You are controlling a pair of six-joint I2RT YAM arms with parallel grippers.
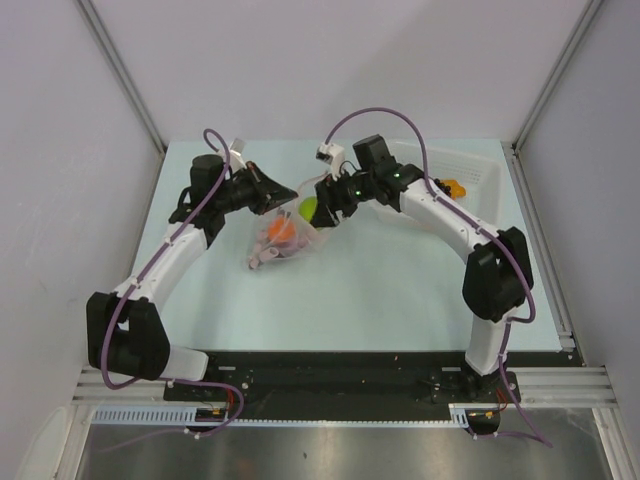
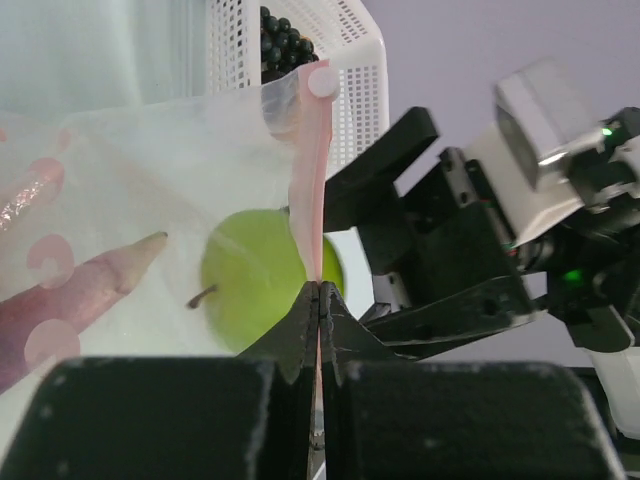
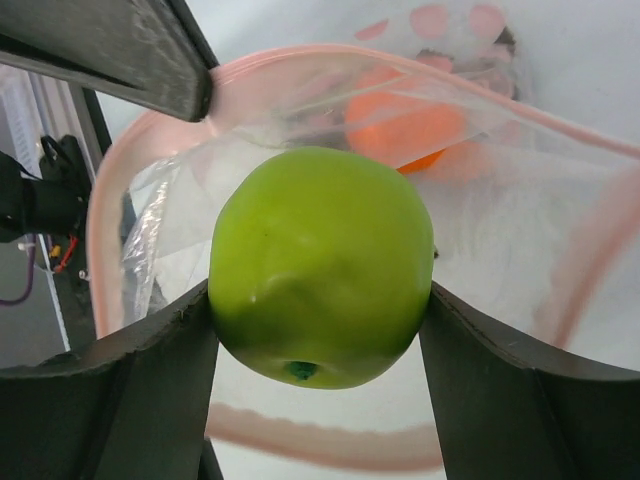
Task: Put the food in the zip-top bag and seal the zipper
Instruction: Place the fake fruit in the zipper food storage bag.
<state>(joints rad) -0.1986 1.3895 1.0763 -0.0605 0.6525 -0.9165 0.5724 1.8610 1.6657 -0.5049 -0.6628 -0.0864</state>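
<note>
Right gripper [image 3: 320, 335] holds apple [image 3: 318, 262] betw. wide jaws, just over open bag [image 3: 165, 225] mouth. Left gripper [image 2: 318, 300], closed tight, pinches zipper [image 2: 310, 180]. Best: lower apple well inside, beside ball [image 3: 405, 130], then release w/o dragging the rim.

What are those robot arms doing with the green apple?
The right gripper holds the green apple at the open mouth of the zip-top bag. The left gripper is shut on the bag's pink zipper, holding it up. An orange ball is already inside; dark grapes sit in the white basket.
</note>
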